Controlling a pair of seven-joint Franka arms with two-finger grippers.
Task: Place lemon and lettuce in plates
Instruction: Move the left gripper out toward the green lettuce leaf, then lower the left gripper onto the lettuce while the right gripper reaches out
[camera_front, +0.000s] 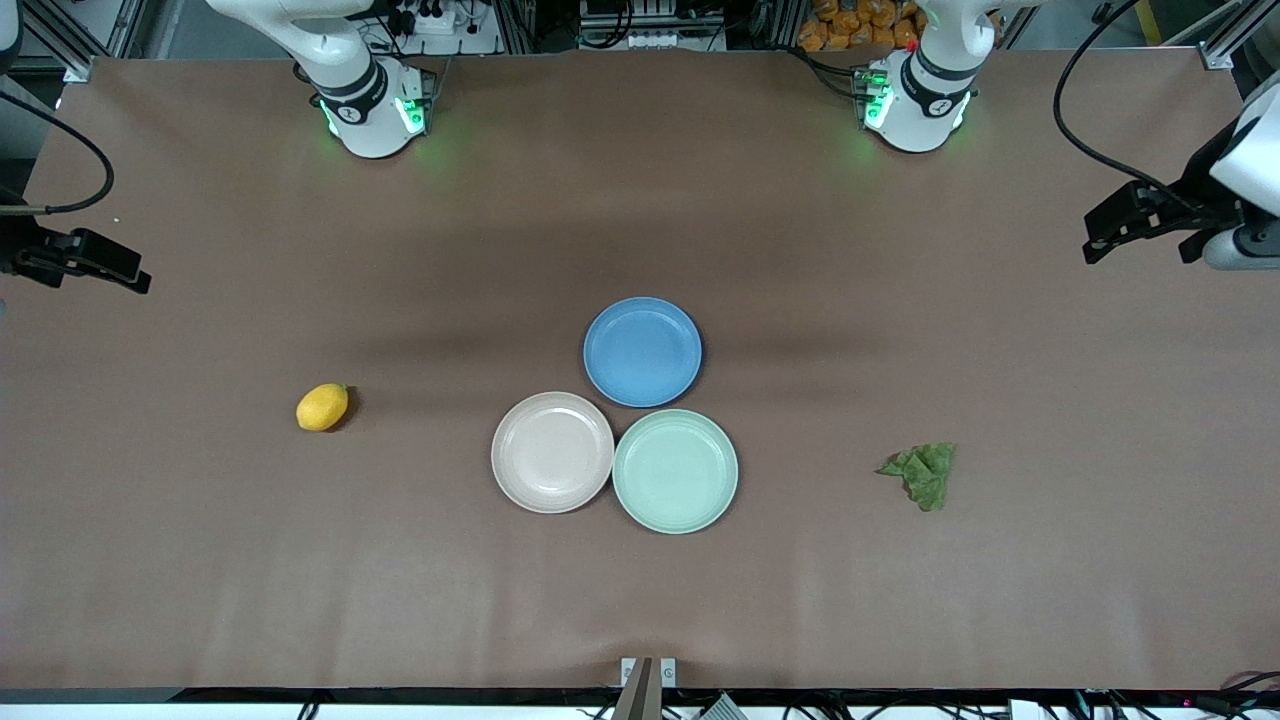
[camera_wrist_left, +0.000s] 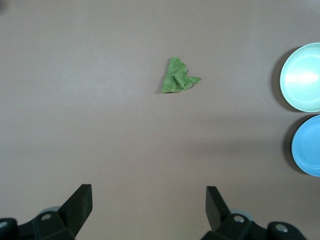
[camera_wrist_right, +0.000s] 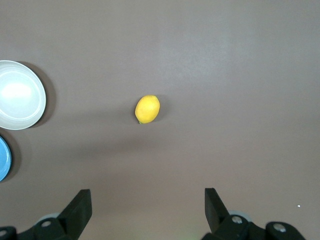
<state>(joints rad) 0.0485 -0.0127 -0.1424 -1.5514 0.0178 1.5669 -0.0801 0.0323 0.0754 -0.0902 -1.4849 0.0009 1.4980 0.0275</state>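
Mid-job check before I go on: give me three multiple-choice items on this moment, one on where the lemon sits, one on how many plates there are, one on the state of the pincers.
1. Where is the lemon?
A. On the pink plate
B. On the bare table, toward the right arm's end
C. In the right pincer

2. How many plates are there?
A. Two
B. Three
C. Four

3. The pincers are:
A. both open, holding nothing
B. both shut
C. left shut on the lettuce

Key: 1 B, it lies apart from the pink plate. 2 B, pink, mint green plate, blue plate. 3 A, left pincer and right pincer gape; the lettuce lies untouched.
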